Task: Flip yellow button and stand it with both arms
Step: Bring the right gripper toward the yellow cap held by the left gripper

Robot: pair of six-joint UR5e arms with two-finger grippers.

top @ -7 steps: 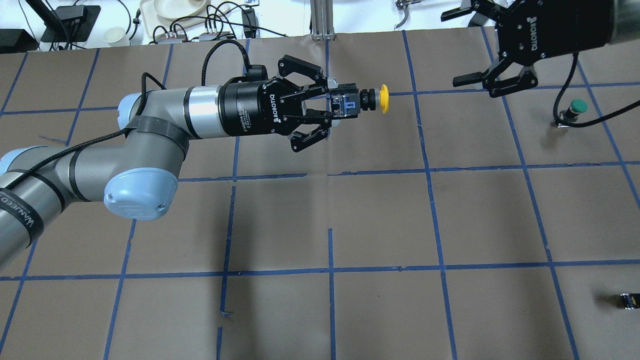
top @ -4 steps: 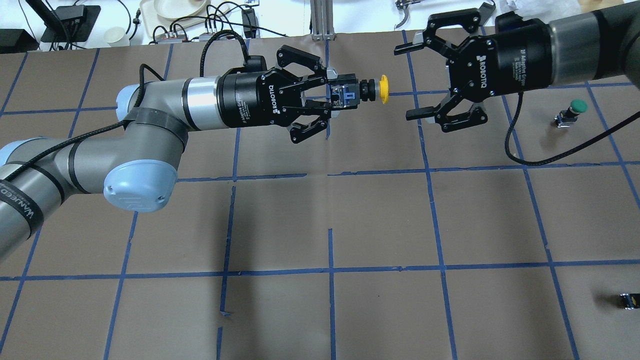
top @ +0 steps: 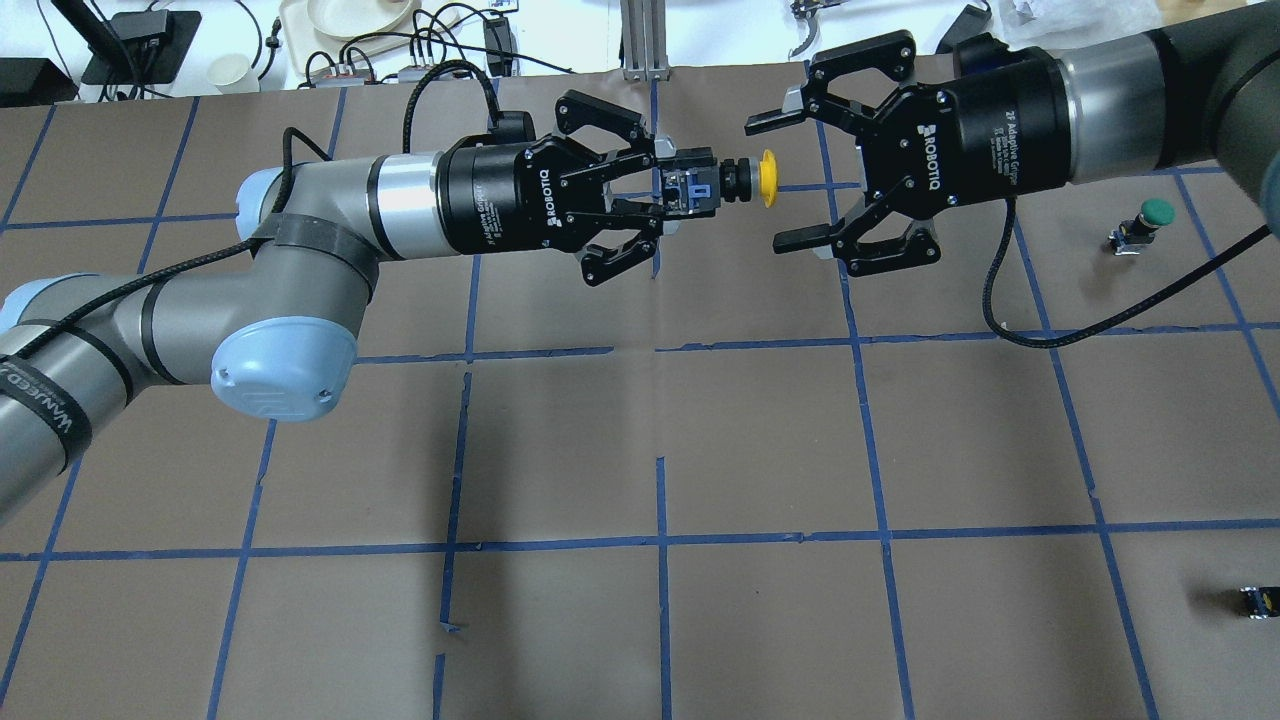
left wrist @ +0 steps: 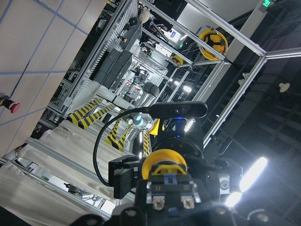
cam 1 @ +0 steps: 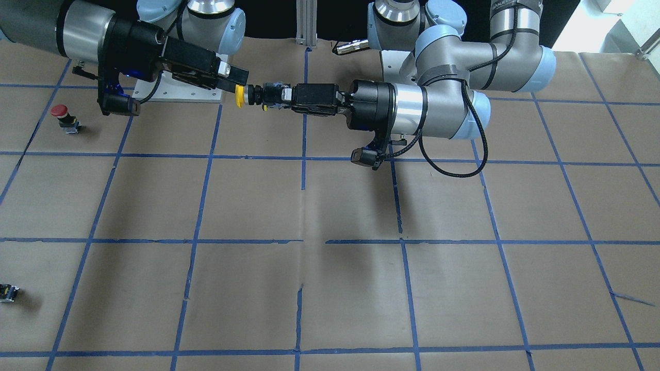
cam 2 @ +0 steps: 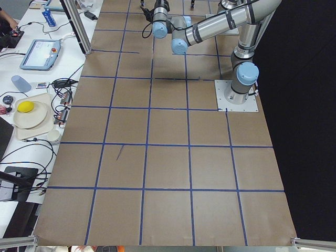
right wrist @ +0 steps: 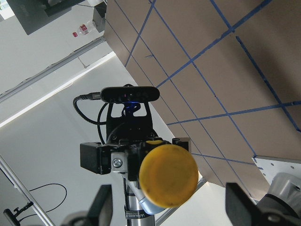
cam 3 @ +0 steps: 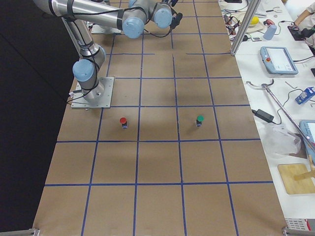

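The yellow button [top: 767, 192] is held level in the air, its yellow cap pointing at my right arm. My left gripper [top: 672, 196] is shut on its black and blue body [top: 700, 194]. My right gripper [top: 775, 182] is open, and its fingertips [top: 760, 123] reach level with the cap on either side without touching it. In the front view the cap [cam 1: 239, 96] sits just off the right gripper's finger [cam 1: 232, 72]. The right wrist view looks straight at the cap [right wrist: 168, 176] between its own spread fingers [right wrist: 240, 202]. The left wrist view shows the cap [left wrist: 164, 162] from behind.
A green-capped button [top: 1150, 215] stands at the table's right. A red-capped button [cam 1: 61, 111] stands nearer my base on the same side. Brown paper with a blue tape grid [top: 660, 540] covers the table.
My right gripper has swung in from the far right and turned to face the left gripper. Its open fingers now flank the yellow cap. The left gripper has hardly moved.
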